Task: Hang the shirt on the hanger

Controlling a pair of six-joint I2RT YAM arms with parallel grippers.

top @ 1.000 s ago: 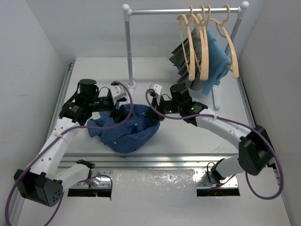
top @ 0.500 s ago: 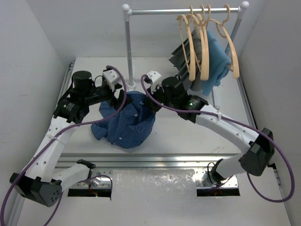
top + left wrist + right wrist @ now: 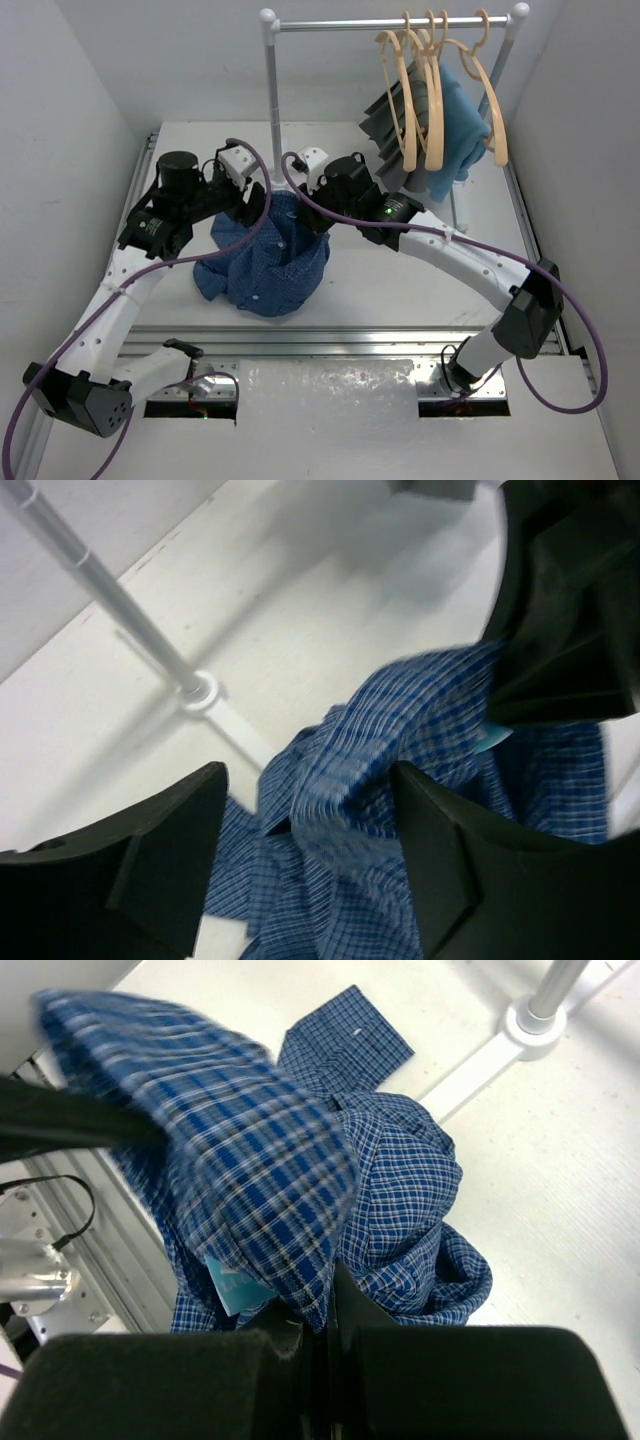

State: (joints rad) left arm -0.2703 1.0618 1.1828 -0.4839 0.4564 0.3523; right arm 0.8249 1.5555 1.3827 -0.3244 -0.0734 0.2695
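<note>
1. Looking over the counter (image 3: 420, 290): the shirt (image 3: 262, 268) sits bunched on it between the two arms, close by the left post of the rack (image 3: 273, 100).
2. The shirt's top is hoisted off the heap and the rest trails on the counter. It's a crumpled bundle, and I can't pick out the collar.
3. Hangers (image 3: 436, 110) hang at the far right end of the rail, well apart from the shirt, all of them on the rail.
4. Right tool (image 3: 320, 1332) is squeezed together on a fold of the shirt and carries the raised part.
5. Left tool (image 3: 305, 860) stands apart, a finger on either side of a raised fold, with nothing clamped.
6. My read: this is the second grip, needed to spread the garment. Close the left on a single layer near a shoulder or the collar, clear of the right's pinch. Then draw the two apart so the neck opens. Grab a wad of layers and it'll only ball up.
</note>
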